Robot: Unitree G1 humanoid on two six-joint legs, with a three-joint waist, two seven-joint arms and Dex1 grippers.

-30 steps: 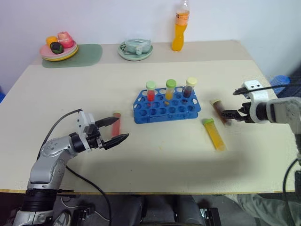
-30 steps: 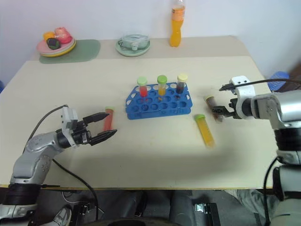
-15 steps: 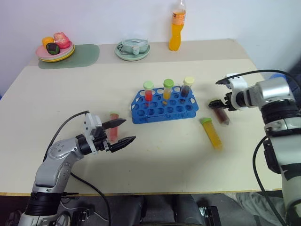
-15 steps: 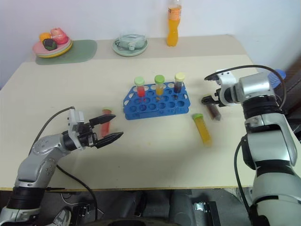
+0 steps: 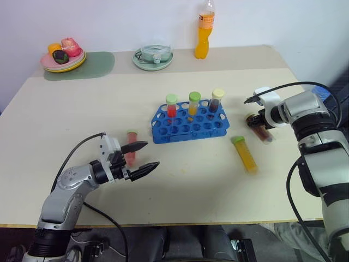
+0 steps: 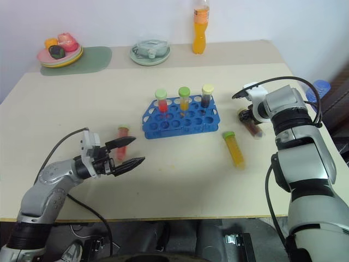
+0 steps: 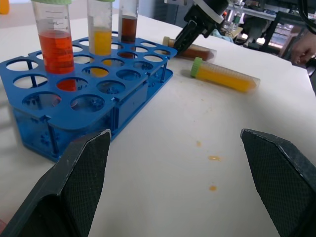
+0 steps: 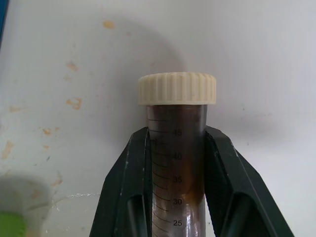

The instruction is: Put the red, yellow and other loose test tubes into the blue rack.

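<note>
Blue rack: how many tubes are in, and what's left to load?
Three tubes stand in the blue rack. The right end effector is shut on the brown tube, which lies on the table. The yellow tube and red tube lie loose; the left end effector is open.

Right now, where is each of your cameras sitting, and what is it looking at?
Head eyes: up on the head, looking down over the table at the blue rack; both arms show, left gripper open.
Left wrist: low by the table, facing the rack; its own two fingers rise in front.
Right wrist: close above the brown tube, right gripper shut on it.
Shared: head and left wrist views both show the yellow tube lying on the table.
</note>
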